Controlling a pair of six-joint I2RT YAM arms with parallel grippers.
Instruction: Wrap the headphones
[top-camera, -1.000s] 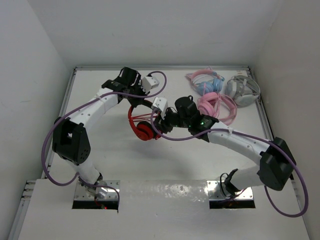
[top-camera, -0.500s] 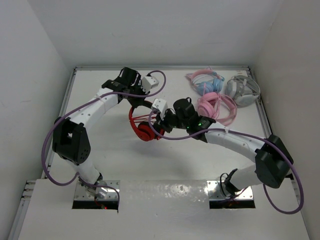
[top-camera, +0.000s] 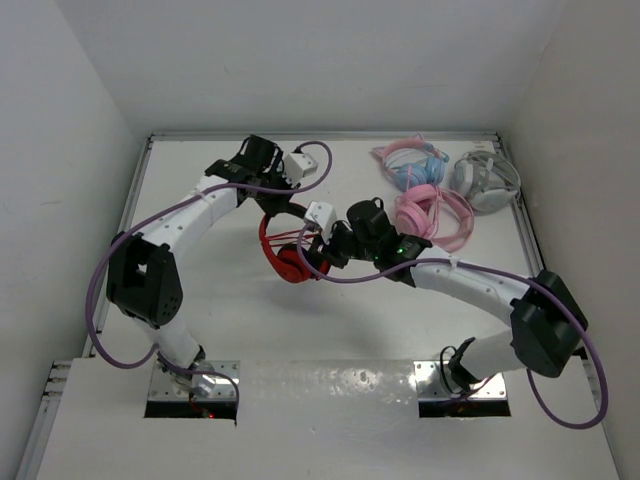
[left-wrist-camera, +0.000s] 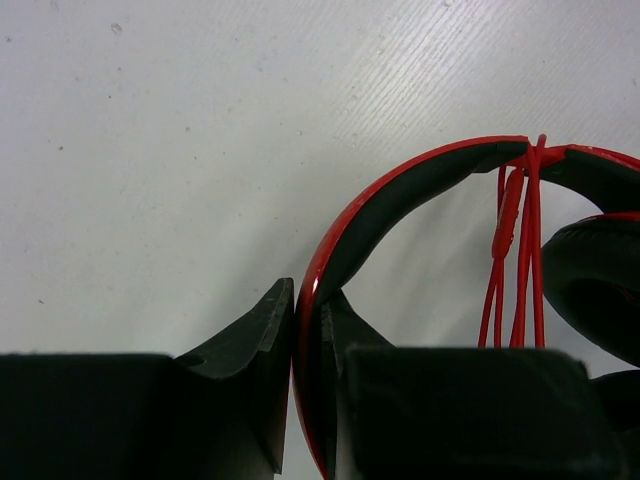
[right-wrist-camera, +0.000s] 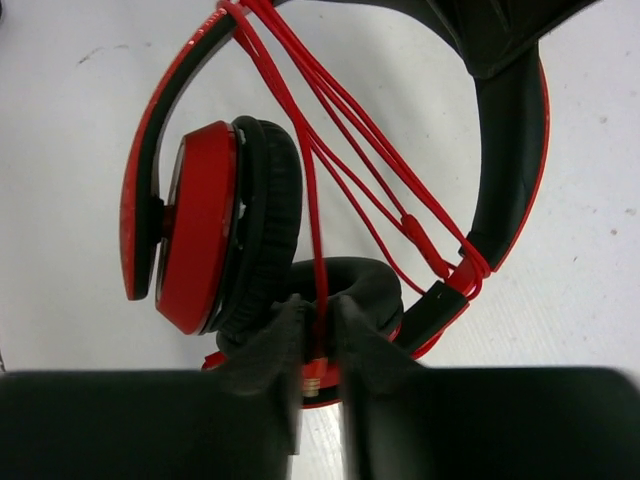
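Observation:
The red headphones (top-camera: 283, 250) are at the table's middle, between both grippers. My left gripper (left-wrist-camera: 308, 300) is shut on the black-and-red headband (left-wrist-camera: 400, 200) and holds it. The thin red cable (right-wrist-camera: 345, 130) runs in several strands across the headband arc. My right gripper (right-wrist-camera: 320, 320) is shut on the cable's plug end (right-wrist-camera: 318, 372), just below the red ear cups (right-wrist-camera: 200, 225). In the top view the left gripper (top-camera: 272, 205) is above the headphones and the right gripper (top-camera: 312, 250) is on their right.
Two pink headphones (top-camera: 432, 212) and a grey-white pair (top-camera: 485, 180) lie at the back right. White walls surround the table (top-camera: 220, 300).
My right gripper has closed, with the cable end in it. The left arm has stayed put on the headband.

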